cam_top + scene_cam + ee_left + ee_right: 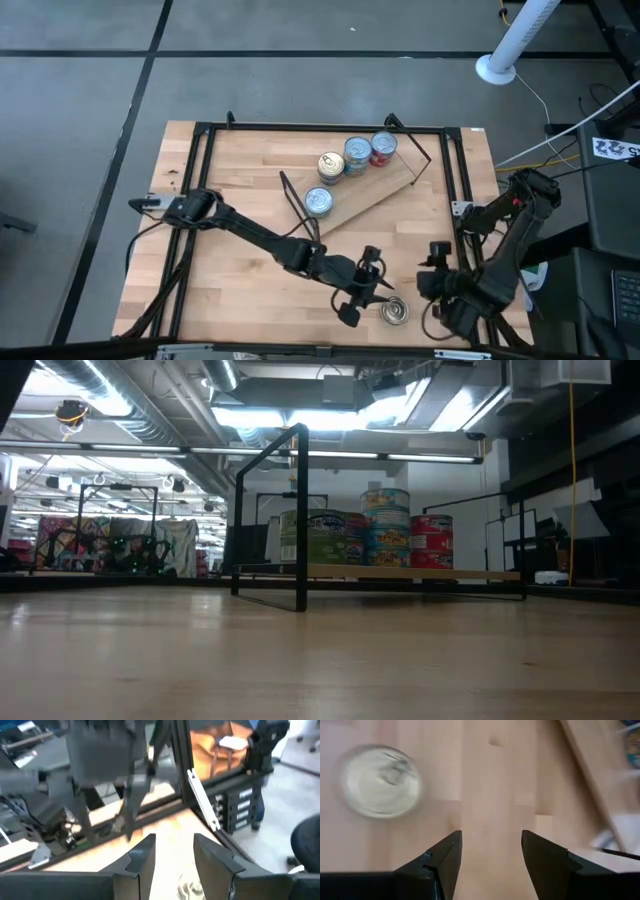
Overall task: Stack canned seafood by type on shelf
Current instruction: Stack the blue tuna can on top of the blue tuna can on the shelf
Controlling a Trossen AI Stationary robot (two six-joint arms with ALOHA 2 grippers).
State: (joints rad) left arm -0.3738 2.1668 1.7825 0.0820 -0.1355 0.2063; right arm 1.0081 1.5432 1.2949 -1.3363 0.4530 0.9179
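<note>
The high view looks straight down on the whole surface [250, 200] and both arms. The low view sits at surface height and faces level across toward the shelf [400, 573], seen far off with the room behind. The left wrist view looks out across the surface, the right one down at it, each between its own end effector fingers [445, 855]. The lone tin [395, 313] appears in the high view and both wrist views.

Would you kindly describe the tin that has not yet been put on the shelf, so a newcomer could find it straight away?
Start from the shelf, lying slantwise on the table. Come toward the near edge, where the left gripper hovers. Beside it lies a lone tin, alone on bare tabletop while every other tin sits on the shelf.
</note>
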